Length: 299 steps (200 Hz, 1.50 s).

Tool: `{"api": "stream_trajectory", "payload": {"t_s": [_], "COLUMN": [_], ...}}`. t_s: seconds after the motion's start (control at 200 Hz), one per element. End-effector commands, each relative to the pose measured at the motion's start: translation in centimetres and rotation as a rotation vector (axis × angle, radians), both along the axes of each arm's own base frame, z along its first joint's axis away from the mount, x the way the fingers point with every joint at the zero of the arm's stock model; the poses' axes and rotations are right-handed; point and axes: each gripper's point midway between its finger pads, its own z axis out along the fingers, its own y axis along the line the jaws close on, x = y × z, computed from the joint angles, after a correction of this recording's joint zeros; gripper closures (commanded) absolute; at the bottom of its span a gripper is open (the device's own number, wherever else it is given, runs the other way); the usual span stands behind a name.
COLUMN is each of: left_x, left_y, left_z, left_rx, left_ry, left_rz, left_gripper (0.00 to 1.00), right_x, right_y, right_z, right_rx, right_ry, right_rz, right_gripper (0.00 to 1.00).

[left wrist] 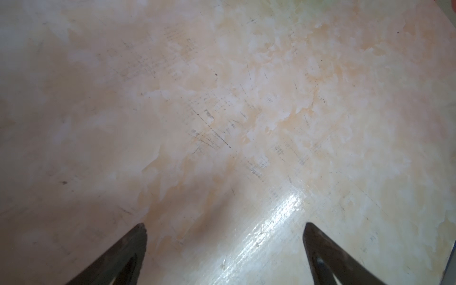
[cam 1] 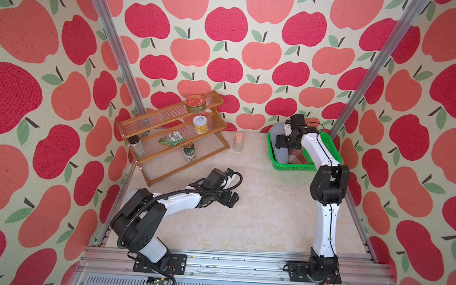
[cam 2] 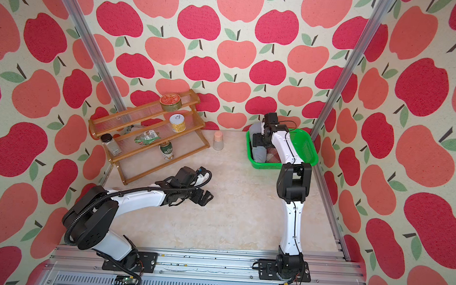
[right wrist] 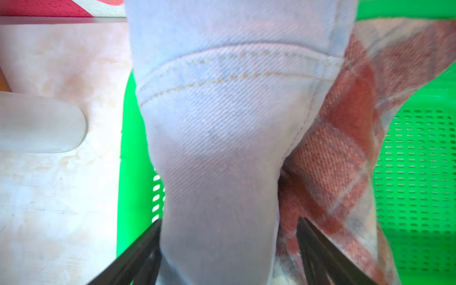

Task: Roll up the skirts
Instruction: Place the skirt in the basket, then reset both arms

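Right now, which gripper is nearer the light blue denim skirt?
Right: right gripper straddles the denim skirt in the green mesh basket; left gripper hangs over the tabletop.

Marbled table (cam 1: 258, 210) bears wooden rack (cam 1: 173, 134), green basket (cam 1: 293, 167) and, seemingly, a bottle (cam 1: 238, 143).

apple-print walls (cam 1: 228, 26) enclose a marbled cream tabletop (cam 1: 257, 218) with what look like scuffs.

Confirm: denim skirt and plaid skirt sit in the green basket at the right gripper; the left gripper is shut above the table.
Wrong on the left gripper: the left wrist view shows it open, jaws wide apart above the table. The denim skirt and plaid skirt do sit in the green basket at the right gripper.
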Motion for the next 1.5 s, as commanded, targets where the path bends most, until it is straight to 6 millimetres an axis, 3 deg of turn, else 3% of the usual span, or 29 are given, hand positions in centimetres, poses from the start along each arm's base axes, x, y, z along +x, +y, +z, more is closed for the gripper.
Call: {"api": "stream_trajectory", "payload": {"t_s": [0.0,0.13,0.275,0.345,0.39,0.405,0.415,0.52,0.635,0.725,0.865,1.005,1.105,1.175,1.335,1.491], "left_x": [1.1,1.4,3.4,5.0,6.1,6.4,6.6,8.4,9.1,8.9,9.2,9.4,10.1,10.3,12.4,13.1], "left_y": [0.2,1.1,4.4,6.8,8.4,9.0,9.4,14.3,20.1,24.2,27.5,30.5,30.9,31.2,31.2,31.8], "left_z": [2.1,2.9,4.7,6.1,7.0,7.3,7.4,8.9,9.7,9.2,8.9,5.3,2.4,0.4,0.8,0.1], "left_rx": [-0.022,-0.003,-0.009,-0.044,-0.046,-0.043,-0.038,-0.009,-0.066,-0.061,0.131,0.322,0.351,0.334,0.308,0.246], "left_ry": [-0.028,-0.05,-0.079,-0.089,-0.116,-0.126,-0.13,-0.194,-0.237,-0.252,-0.305,-0.251,-0.266,-0.253,-0.323,-0.306], "left_rz": [0.037,0.063,0.199,0.306,0.368,0.389,0.403,0.575,0.788,0.95,0.99,1.011,0.963,0.946,0.888,0.874], "left_gripper": [0.01,0.01,0.01,0.01,0.01,0.01,0.0,0.01,0.01,0.01,0.01,0.01,0.01,0.01,0.01,0.01], "right_x": [-0.3,-0.7,-2.5,-4.6,-6.4,-6.8,-7.1,-11.5,-15.0,-16.8,-18.3,-19.1,-19.1,-18.4,-17.5,-16.3], "right_y": [-0.1,-0.6,-1.2,-1.7,-1.9,-1.9,-2.1,-3.6,-7.5,-9.8,-11.6,-13.0,-13.8,-13.6,-14.0,-12.6], "right_z": [2.3,3.8,7.0,8.2,8.4,9.6,8.9,9.8,6.4,4.0,1.7,-0.2,-1.5,-1.4,-3.1,-4.1], "right_rx": [0.04,0.063,0.07,0.077,0.09,0.1,0.099,0.105,-0.011,-0.099,-0.181,-0.205,-0.217,-0.234,-0.208,-0.184], "right_ry": [-0.042,-0.083,-0.187,-0.262,-0.319,-0.373,-0.377,-0.567,-0.615,-0.592,-0.649,-0.713,-0.733,-0.737,-0.711,-0.655], "right_rz": [0.025,0.018,0.019,0.023,0.025,0.022,0.019,-0.018,-0.163,-0.234,-0.258,-0.302,-0.332,-0.313,-0.311,-0.224], "right_gripper": [0.14,0.14,0.11,0.09,0.01,0.01,0.01,0.01,0.01,0.01,0.01,0.01,0.01,0.01,0.01,0.01]}}
